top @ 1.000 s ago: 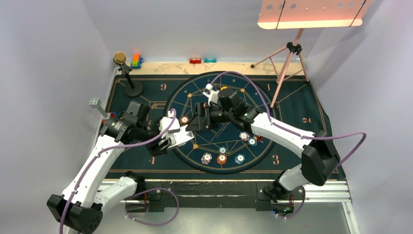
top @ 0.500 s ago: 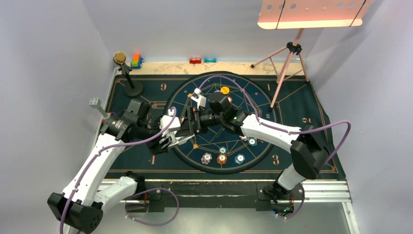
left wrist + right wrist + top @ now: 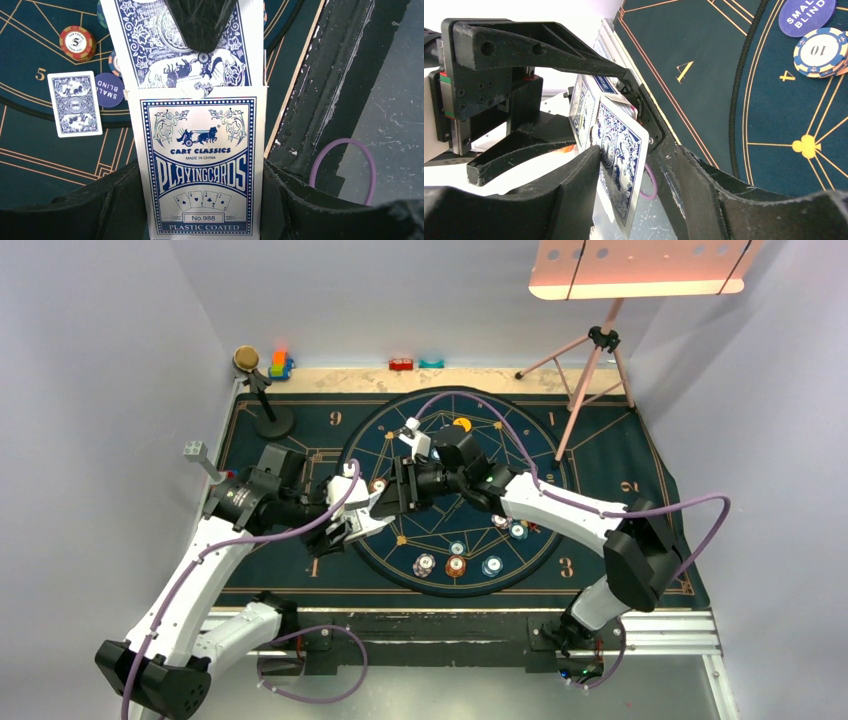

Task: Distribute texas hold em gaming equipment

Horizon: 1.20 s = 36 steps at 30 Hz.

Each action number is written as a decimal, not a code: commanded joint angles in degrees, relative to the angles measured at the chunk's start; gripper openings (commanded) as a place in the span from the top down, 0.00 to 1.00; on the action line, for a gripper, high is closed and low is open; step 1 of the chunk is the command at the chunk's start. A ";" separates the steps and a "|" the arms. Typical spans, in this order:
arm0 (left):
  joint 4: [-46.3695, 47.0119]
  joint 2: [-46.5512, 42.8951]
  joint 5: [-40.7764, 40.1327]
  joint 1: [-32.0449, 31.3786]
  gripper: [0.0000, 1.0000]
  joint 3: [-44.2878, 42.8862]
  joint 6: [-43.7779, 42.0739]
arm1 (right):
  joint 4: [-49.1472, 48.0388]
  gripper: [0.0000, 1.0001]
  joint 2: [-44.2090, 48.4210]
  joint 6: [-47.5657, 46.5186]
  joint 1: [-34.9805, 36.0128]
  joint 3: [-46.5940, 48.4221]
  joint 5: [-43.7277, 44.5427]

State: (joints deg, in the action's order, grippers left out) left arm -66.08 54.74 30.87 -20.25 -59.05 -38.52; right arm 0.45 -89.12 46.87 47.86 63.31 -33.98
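My left gripper is shut on a blue-and-white playing-card box, held over the mat's near-left part. One blue-backed card sticks out of the box top. My right gripper straddles that card, jaws still apart: one finger touches it, the other stands clear. In the top view the right gripper meets the box. A face-down card, a blue small-blind disc and an orange chip lie on the mat. Several chips lie near the mat's front.
An orange disc lies on the round mat. A microphone stand is at the back left and a tripod at the back right. Toy blocks line the far edge. The table's metal rail runs along the front.
The right gripper has moved slightly left onto the box in the left gripper, then back a little to the right, and its jaws have narrowed around the protruding card. The left arm has held still.
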 commanded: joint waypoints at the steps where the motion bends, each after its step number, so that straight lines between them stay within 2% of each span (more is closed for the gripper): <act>1: 0.26 -1.17 2.37 0.44 1.00 -2.70 0.56 | 1.39 0.42 2.70 -1.35 -0.82 -0.01 0.94; 9: -0.20 -1.47 2.42 0.41 1.00 -2.49 0.31 | 3.67 0.48 4.02 -2.75 -2.13 0.99 2.18; 15: -0.78 -1.57 2.30 0.47 1.00 -2.18 -0.13 | 5.43 0.61 5.08 -3.86 -3.24 1.79 2.44; 24: -1.32 -1.64 2.04 0.40 1.00 -1.86 -0.50 | 8.42 0.75 6.70 -5.74 -4.86 3.82 3.21; 31: -1.16 -1.36 2.04 0.39 1.00 -1.75 -0.52 | 10.15 0.77 9.54 -7.04 -10.36 5.23 3.20; 36: -1.07 -1.06 2.04 0.41 1.00 -1.95 -0.50 | 8.89 0.94 8.68 -7.27 -16.35 6.99 1.69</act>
State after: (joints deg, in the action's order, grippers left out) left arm -68.58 54.15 30.89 -20.25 -59.05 -38.59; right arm 9.93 -80.90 41.12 35.24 66.54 -32.14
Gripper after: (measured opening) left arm 0.706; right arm 0.120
